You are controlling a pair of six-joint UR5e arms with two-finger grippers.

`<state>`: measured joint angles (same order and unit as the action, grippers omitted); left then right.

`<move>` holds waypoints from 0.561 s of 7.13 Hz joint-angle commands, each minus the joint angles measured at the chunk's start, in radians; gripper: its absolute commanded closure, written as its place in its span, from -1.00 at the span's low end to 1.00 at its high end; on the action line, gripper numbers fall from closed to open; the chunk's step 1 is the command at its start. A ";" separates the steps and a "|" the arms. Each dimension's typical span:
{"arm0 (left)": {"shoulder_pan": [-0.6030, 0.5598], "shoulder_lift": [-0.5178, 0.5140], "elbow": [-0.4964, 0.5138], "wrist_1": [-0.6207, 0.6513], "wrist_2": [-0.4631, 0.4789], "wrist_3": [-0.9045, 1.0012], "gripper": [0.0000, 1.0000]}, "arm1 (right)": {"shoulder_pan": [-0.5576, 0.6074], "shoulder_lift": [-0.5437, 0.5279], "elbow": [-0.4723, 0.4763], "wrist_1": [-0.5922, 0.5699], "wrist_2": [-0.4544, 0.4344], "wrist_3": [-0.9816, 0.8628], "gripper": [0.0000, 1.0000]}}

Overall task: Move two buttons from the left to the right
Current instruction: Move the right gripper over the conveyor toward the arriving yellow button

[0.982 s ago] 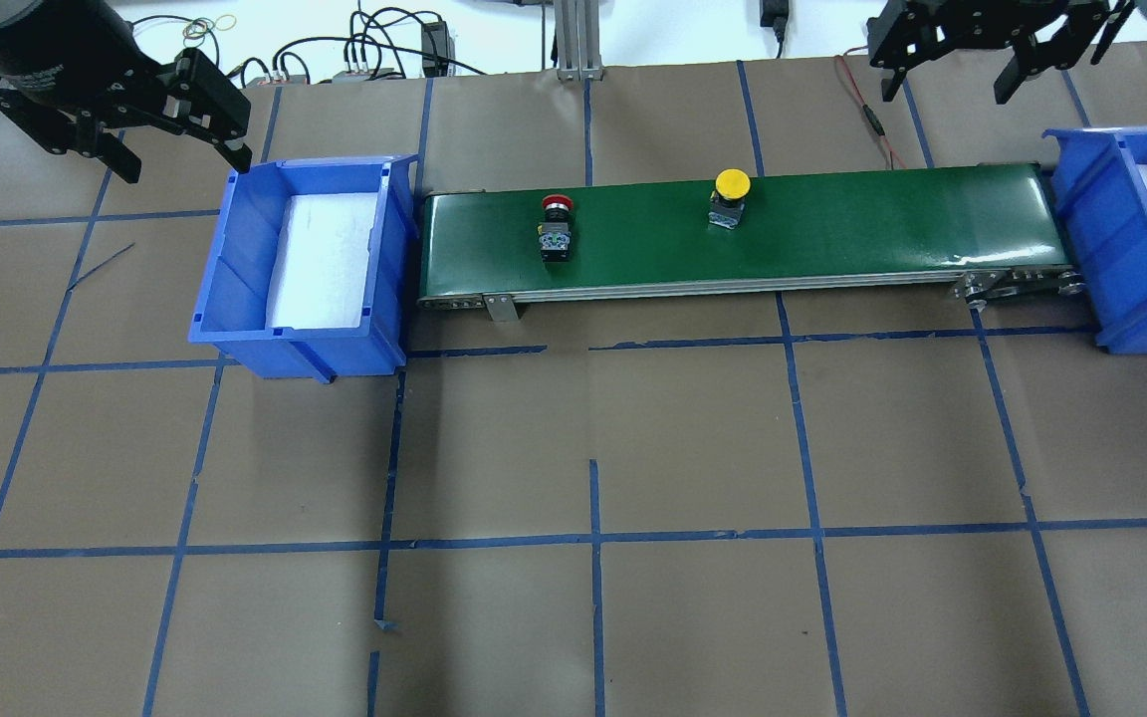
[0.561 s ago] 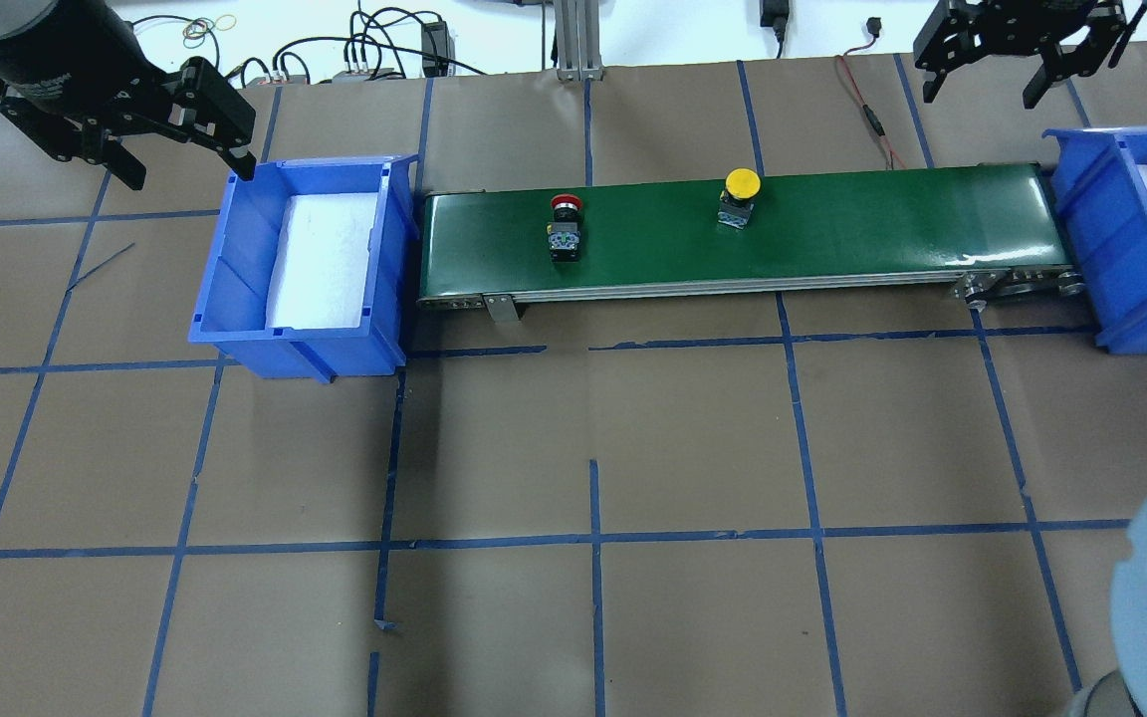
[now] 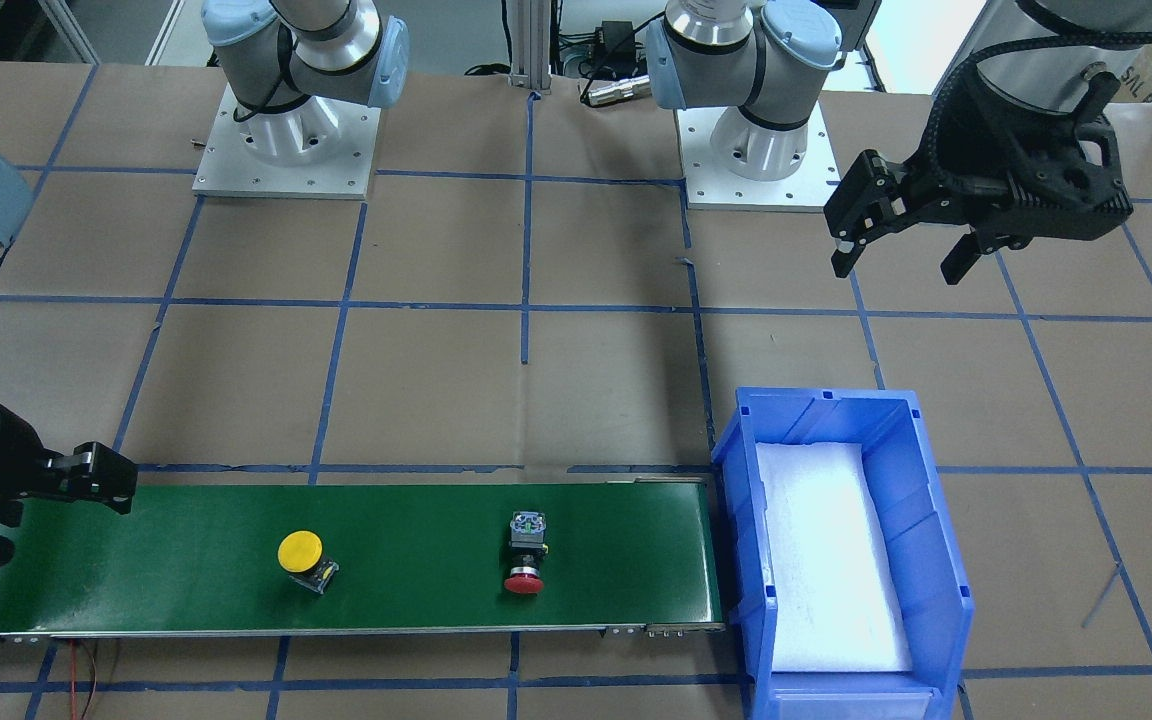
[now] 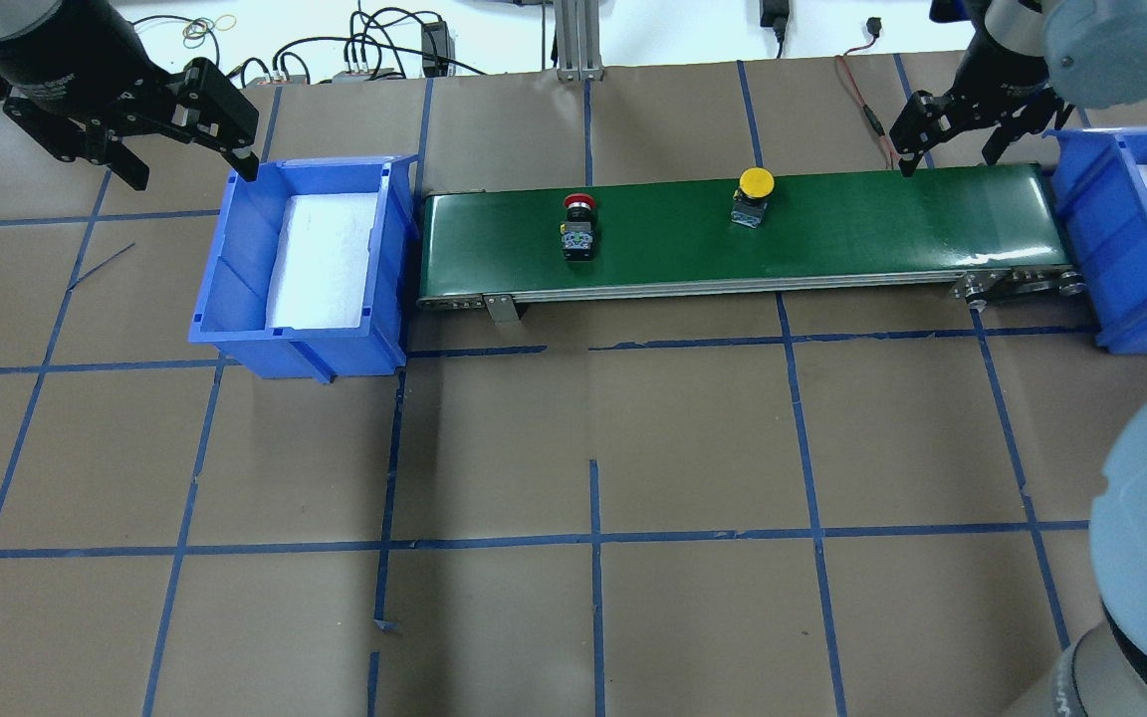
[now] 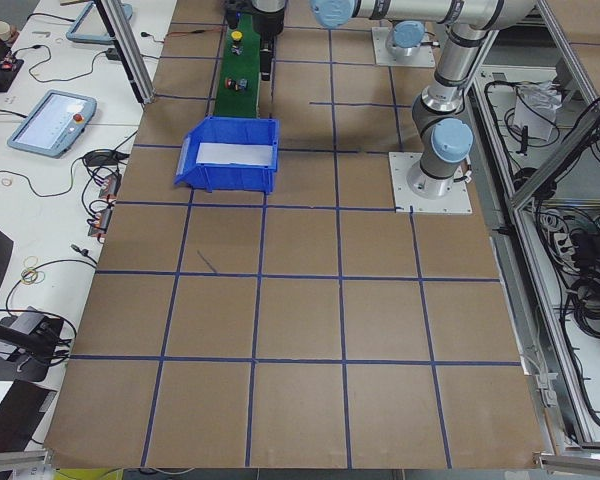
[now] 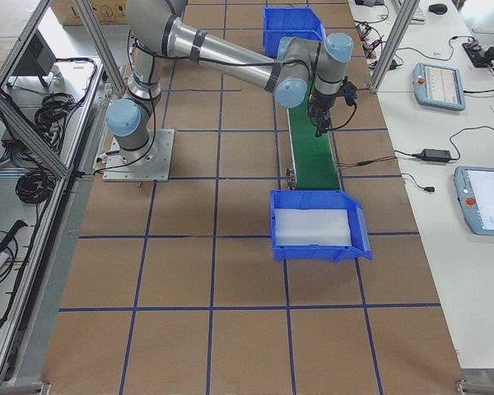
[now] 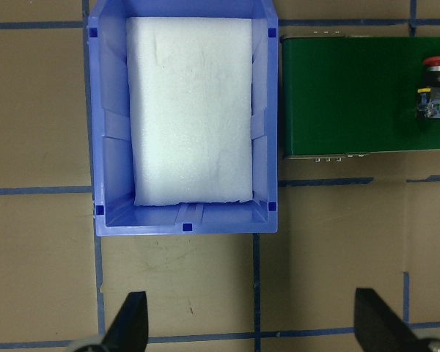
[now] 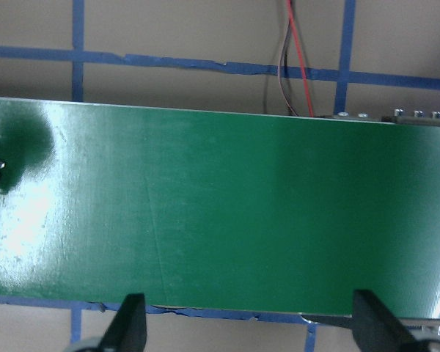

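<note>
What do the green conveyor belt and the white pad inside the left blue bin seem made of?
Conveyor belt: likely PVC or rubber, smooth and semi-glossy, judging by the glare patches. White pad: probably foam sheet, matte, with a faint grainy, dimpled surface.

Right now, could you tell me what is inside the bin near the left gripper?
The bin holds only a white foam pad; the red button and yellow button sit on the belt. Anything beneath the pad is hidden.
</note>
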<state>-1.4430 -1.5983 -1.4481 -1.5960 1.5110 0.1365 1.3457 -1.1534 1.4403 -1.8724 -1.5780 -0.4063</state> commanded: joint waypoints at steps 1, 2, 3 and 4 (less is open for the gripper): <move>-0.007 0.000 0.000 -0.001 0.003 -0.003 -1.00 | 0.000 -0.026 0.087 -0.103 0.003 -0.221 -1.00; -0.020 -0.003 0.002 -0.001 0.009 -0.012 -1.00 | -0.006 -0.029 0.091 -0.103 0.004 -0.289 -1.00; -0.065 -0.003 0.000 -0.007 0.018 -0.017 -1.00 | -0.006 -0.037 0.091 -0.103 0.001 -0.251 -1.00; -0.136 -0.006 0.000 0.005 0.087 -0.037 -1.00 | -0.006 -0.038 0.092 -0.103 0.003 -0.244 -0.99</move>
<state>-1.5102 -1.6021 -1.4477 -1.5982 1.5426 0.1172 1.3400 -1.1875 1.5293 -1.9736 -1.5757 -0.6547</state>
